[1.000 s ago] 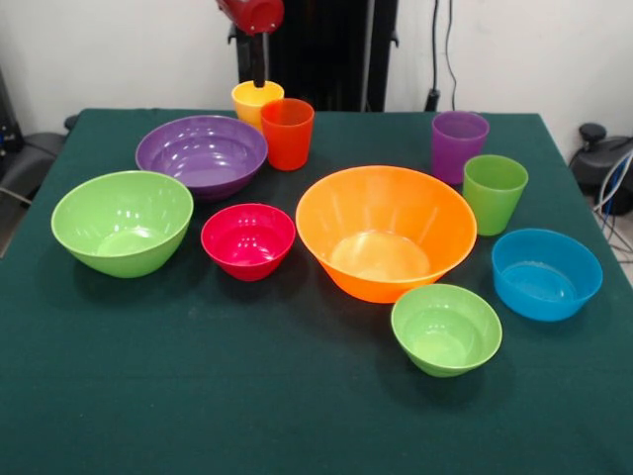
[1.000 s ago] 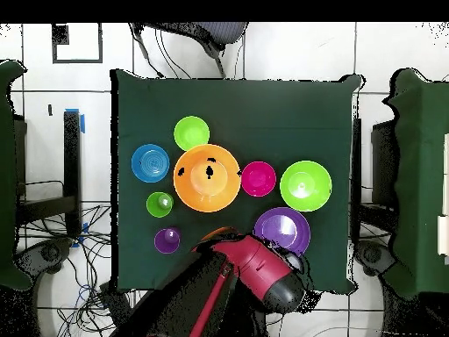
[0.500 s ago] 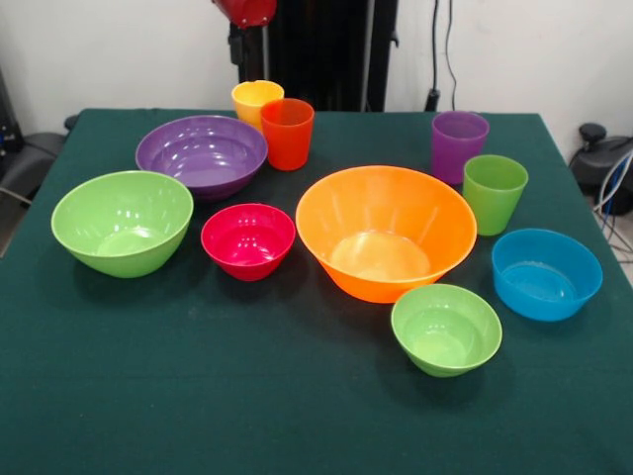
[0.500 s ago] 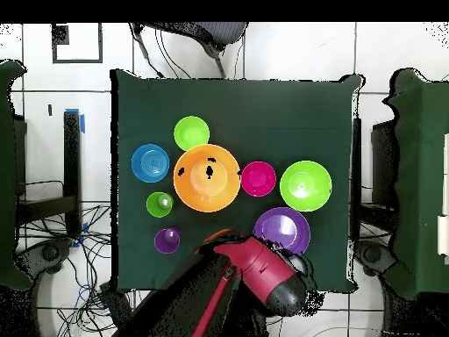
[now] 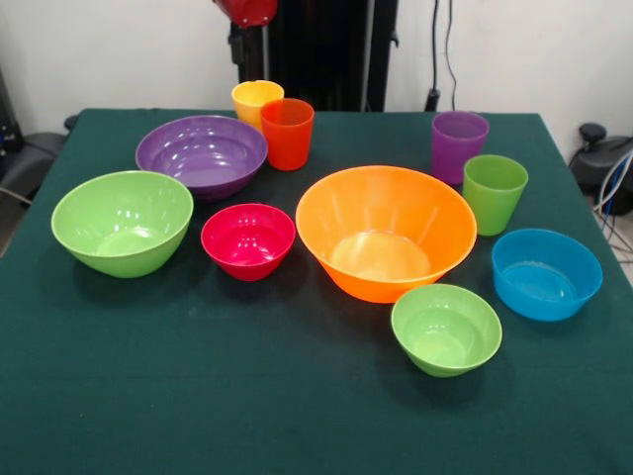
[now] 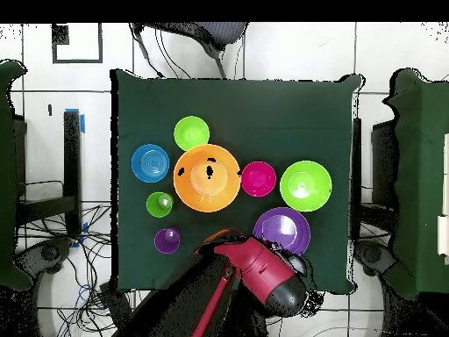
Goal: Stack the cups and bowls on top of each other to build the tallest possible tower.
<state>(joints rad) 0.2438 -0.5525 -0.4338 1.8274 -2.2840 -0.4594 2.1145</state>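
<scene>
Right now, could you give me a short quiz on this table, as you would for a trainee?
1. True or false: every bowl sits alone on the cloth, none stacked yet.
2. Which bowl is biggest? A blue, B orange, C purple.
3. Fill in: the yellow cup stands just behind the ____ cup.

Key
1. True: each bowl, like the red bowl, rests by itself on the table.
2. B, the orange bowl.
3. Orange: the orange cup.
</scene>
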